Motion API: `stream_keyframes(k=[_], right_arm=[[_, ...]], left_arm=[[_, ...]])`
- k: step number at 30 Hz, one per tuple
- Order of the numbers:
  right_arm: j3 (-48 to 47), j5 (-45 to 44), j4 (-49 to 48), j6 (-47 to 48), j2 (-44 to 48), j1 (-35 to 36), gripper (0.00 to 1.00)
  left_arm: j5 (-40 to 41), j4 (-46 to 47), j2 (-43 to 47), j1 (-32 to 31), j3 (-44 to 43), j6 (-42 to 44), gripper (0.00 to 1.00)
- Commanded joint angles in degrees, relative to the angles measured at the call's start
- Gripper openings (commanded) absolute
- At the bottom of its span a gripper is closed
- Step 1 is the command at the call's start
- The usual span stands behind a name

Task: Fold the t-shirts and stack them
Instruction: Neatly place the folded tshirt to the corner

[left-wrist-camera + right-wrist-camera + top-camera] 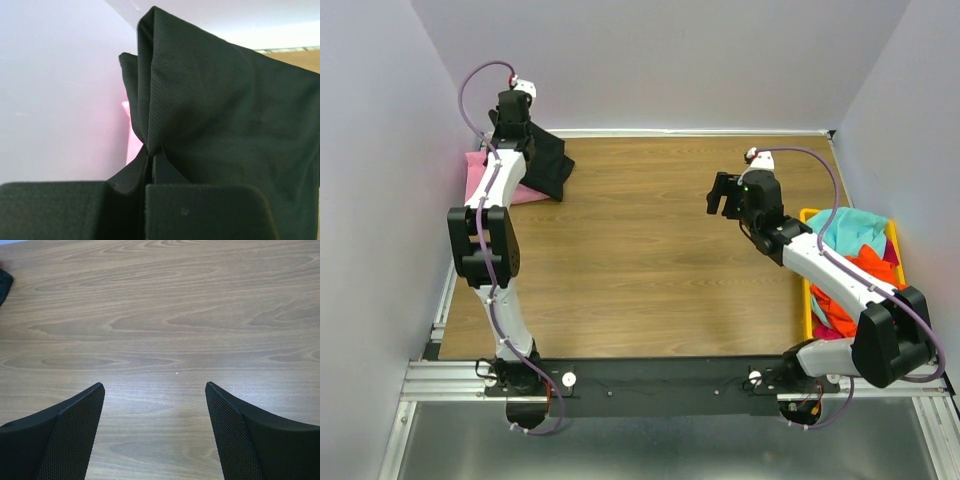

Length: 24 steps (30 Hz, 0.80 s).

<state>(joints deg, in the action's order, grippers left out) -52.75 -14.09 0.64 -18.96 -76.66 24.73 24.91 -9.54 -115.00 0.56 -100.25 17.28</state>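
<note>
My left gripper (512, 128) is shut on the black t-shirt (548, 162) at the table's far left corner; the cloth hangs from the pinch and drapes down. In the left wrist view the gripper (149, 150) pinches a bunched fold of the black t-shirt (220, 115). The pink t-shirt (480, 180) lies under it on the table and shows as a pink sliver (131, 135) past the cloth. My right gripper (724, 194) is open and empty above bare wood; its open fingers (75, 425) frame only the table.
A yellow bin (807, 300) at the right edge holds teal (855, 230), orange (850, 285) and magenta shirts. White walls close in on the left, far and right sides. The wooden table (650, 260) lies between the arms.
</note>
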Motion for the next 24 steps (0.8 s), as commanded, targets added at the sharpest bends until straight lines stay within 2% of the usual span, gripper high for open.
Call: stream_keyframes(k=[1, 24], right_arm=[[0.98, 0.37, -0.2, 0.59, 0.29, -0.3, 0.88], [1.16, 1.78, -0.21, 0.5, 0.55, -0.38, 0.88]], left_arm=[[1.29, 1.02, 0.13, 1.55, -2.76, -1.11, 0.0], [-1.35, 1.89, -0.49, 6.56, -4.08, -6.99, 0.0]])
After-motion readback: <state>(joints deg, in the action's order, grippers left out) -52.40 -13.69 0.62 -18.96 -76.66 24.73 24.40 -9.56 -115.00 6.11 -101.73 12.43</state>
